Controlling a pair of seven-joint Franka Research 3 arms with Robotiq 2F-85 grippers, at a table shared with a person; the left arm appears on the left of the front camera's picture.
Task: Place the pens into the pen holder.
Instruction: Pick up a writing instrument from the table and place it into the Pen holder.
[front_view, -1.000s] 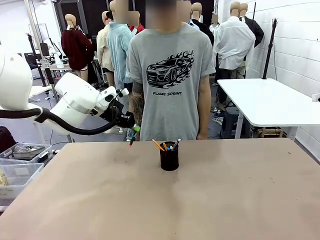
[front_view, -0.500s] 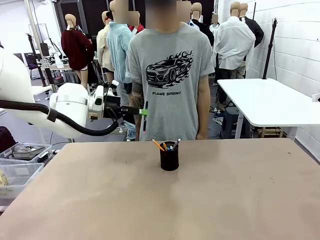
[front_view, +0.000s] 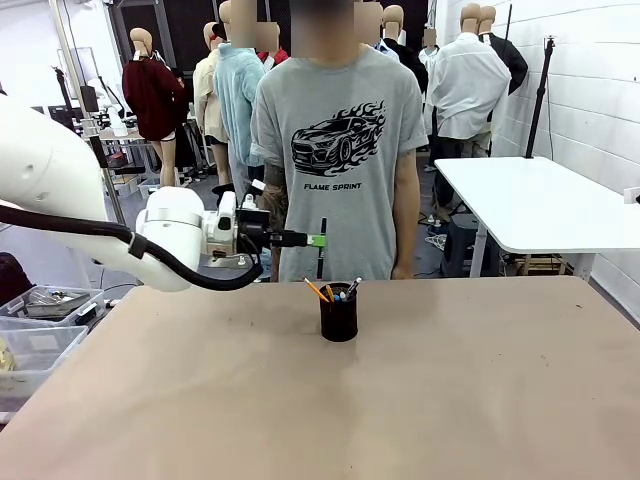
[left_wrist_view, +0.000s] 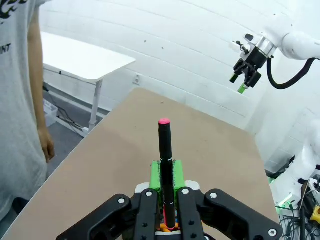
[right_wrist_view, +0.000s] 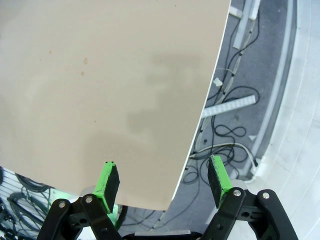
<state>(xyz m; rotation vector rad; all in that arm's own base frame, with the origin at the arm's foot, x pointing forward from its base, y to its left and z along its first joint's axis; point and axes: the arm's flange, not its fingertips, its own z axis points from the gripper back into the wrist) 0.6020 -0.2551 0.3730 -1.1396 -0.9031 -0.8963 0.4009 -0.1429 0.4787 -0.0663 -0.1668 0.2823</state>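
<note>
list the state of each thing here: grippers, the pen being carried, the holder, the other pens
left gripper: shut on the black pen, held above the table just left of the pen holder
black pen: upright in the left gripper, not yet in the holder
pen holder: upright on the table
pens in the holder: leaning inside, tips sticking out
right gripper: open, holding nothing

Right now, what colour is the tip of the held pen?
Pink, on a black pen; clearest in the left wrist view.

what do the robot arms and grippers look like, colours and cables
The left arm is glossy white and rounded, with a black cable looping along it. Both the left gripper and right gripper have black linkage fingers with silver bolts and bright green pads.
</note>
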